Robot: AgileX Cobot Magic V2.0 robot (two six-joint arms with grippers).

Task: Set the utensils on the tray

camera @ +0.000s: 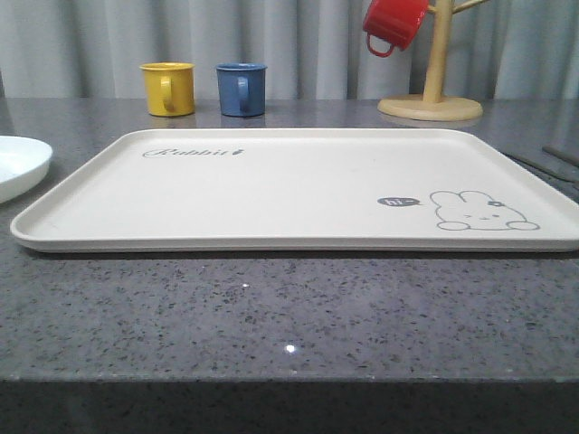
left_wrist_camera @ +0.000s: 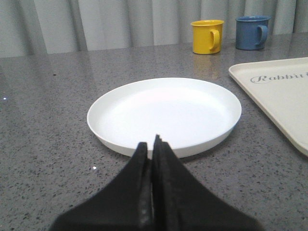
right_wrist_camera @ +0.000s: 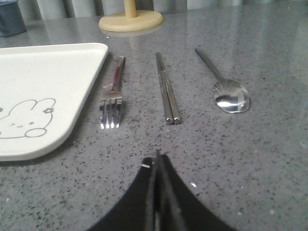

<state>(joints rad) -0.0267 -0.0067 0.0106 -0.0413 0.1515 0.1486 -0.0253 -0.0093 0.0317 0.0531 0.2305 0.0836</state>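
Front view: cream tray (camera: 271, 194) flat across the middle of the grey speckled table (camera: 289, 316), "Rabbit" script at its far left, grey rabbit drawing at its near right, nothing on it. White plate (camera: 18, 163) just off the tray's left edge, cut by the frame. Yellow mug (camera: 168, 89) and blue mug (camera: 242, 89) side by side behind the tray, red mug (camera: 393, 23) hanging on the wooden mug tree (camera: 432, 81) at far right.

Left wrist view: left gripper (left_wrist_camera: 154, 144) low over the table at the plate's near rim, jaws pressed together, holding nothing. Plate apart from the tray's corner.

Right wrist view: right gripper (right_wrist_camera: 156, 161) over bare table, jaws together too, clamped on nothing. Beyond it, right of the tray, lying on the table in a row: fork (right_wrist_camera: 112, 94) just beside the tray's edge, chopsticks (right_wrist_camera: 167, 91) in the middle, spoon (right_wrist_camera: 226, 89) farthest right, all apart from one another.
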